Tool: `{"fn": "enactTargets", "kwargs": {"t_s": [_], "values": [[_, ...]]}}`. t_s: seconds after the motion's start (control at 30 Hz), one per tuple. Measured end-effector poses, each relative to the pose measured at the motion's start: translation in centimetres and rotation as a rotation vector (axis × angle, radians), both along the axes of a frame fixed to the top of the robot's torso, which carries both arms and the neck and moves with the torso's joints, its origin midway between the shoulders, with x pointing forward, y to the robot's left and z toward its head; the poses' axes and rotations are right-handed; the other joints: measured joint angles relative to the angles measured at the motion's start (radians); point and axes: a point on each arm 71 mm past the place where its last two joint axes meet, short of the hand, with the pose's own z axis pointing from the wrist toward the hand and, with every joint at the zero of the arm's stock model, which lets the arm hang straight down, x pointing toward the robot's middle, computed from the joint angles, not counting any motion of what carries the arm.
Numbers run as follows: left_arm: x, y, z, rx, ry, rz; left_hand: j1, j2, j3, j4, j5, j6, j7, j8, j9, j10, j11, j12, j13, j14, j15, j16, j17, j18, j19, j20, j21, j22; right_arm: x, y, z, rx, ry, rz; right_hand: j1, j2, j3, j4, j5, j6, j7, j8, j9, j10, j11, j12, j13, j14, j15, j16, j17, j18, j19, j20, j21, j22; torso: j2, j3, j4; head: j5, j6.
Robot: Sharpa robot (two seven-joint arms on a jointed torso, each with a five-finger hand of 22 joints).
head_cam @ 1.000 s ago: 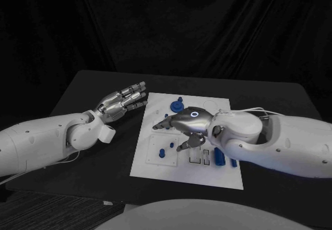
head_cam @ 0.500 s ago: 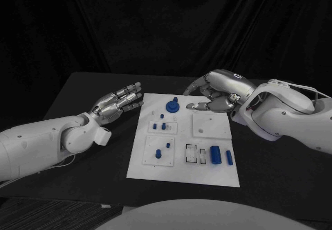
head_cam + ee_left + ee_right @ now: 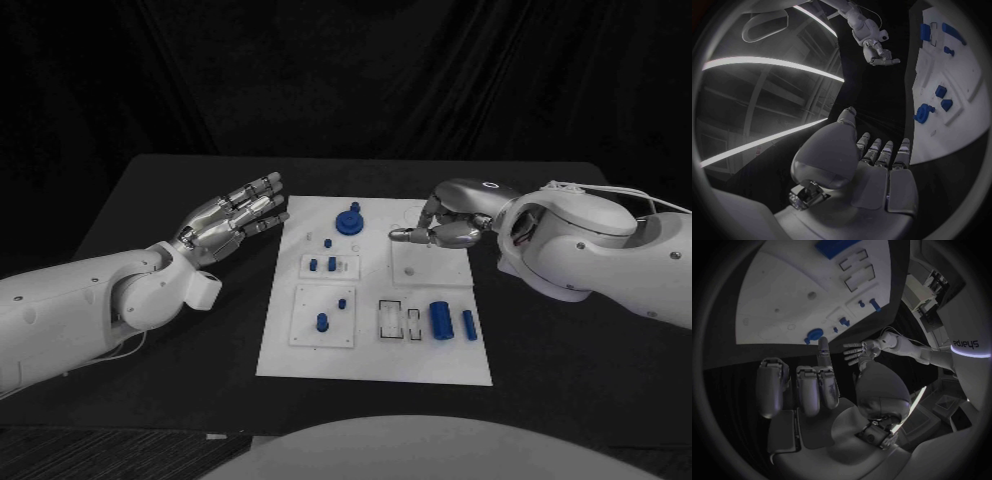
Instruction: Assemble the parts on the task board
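Note:
The white task board (image 3: 375, 362) lies in the middle of the black table. On it are a blue round knob (image 3: 349, 220), small blue pegs (image 3: 330, 264) and two blue cylinders (image 3: 440, 320) near its right edge. My right hand (image 3: 447, 224) hovers over the board's far right corner with its fingers loosely bent and nothing in them. The right wrist view shows its fingers (image 3: 817, 382) with the board (image 3: 786, 290) beyond them. My left hand (image 3: 231, 215) is held flat and spread to the left of the board, off it; its palm (image 3: 873, 160) is bare.
Black table (image 3: 159, 200) surrounds the board, with dark cloth behind it. Two outlined rectangular slots (image 3: 389, 318) sit left of the cylinders. In the left wrist view my right hand (image 3: 876, 50) shows beyond the board (image 3: 954, 90).
My right hand has lifted off the board's middle, swung to its far right corner, then sunk a little there. The left hand has hardly moved.

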Motion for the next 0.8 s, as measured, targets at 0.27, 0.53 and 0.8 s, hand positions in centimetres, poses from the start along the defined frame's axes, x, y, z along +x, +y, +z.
{"fn": "enactTargets", "kwargs": {"t_s": [0.27, 0.53, 0.8], "values": [[0.0, -0.1, 0.1, -0.007, -0.006, -0.001, 0.0, 0.0, 0.0, 0.0, 0.0, 0.004, 0.004, 0.004, 0.0, 0.0, 0.0, 0.0, 0.0, 0.0, 0.0, 0.0, 0.0, 0.0, 0.0, 0.0, 0.0, 0.0, 0.0, -0.8, -1.2, -0.163, 0.094, -0.057, 0.007, 0.032, -0.066, 0.0, -0.004, 0.087, -0.031, 0.012, 0.024, -0.001, -0.03, 0.0, 0.0, -0.001, -0.027, 0.0, 0.0, -0.015, 0.001, -0.028, 0.078, 0.0, -0.002, -0.0002, -0.0001, 0.002, 0.0], [-0.1, 0.0, 0.3, -0.018, -0.023, 0.008, 0.0, 0.0, -0.003, -0.003, 0.0, 0.007, 0.007, 0.004, 0.001, 0.006, 0.006, 0.011, 0.003, 0.0, 0.0, 0.0, 0.0, 0.0, 0.0, 0.0, 0.0, -0.001, 0.0, -1.0, -2.0, -0.224, 0.183, -0.088, 0.103, 0.071, -0.133, -0.002, 0.058, 0.116, -0.073, 0.153, 0.26, -0.002, -0.07, 0.0, 0.0, 0.0, -0.063, 0.0, 0.0, -0.03, 0.0, -0.061, 0.095, 0.0, -0.002, -0.0002, 0.0009, 0.004, 0.0], [-0.1, 0.1, 0.4, -0.026, -0.038, 0.017, 0.0, 0.0, -0.003, -0.003, 0.004, 0.015, 0.007, 0.004, 0.002, 0.009, 0.009, 0.015, 0.003, 0.0, 0.0, 0.0, 0.0, 0.0, -0.004, -0.004, 0.0, -0.001, 0.0, -1.3, -2.9, -0.262, 0.284, -0.121, 0.182, 0.082, -0.156, -0.019, 0.105, 0.074, -0.065, 0.103, 0.29, -0.002, -0.07, 0.0, 0.0, 0.0, -0.063, 0.0, 0.0, -0.03, 0.0, -0.06, 0.114, 0.0, -0.001, -0.0004, 0.001, -0.001, 0.0]]}}
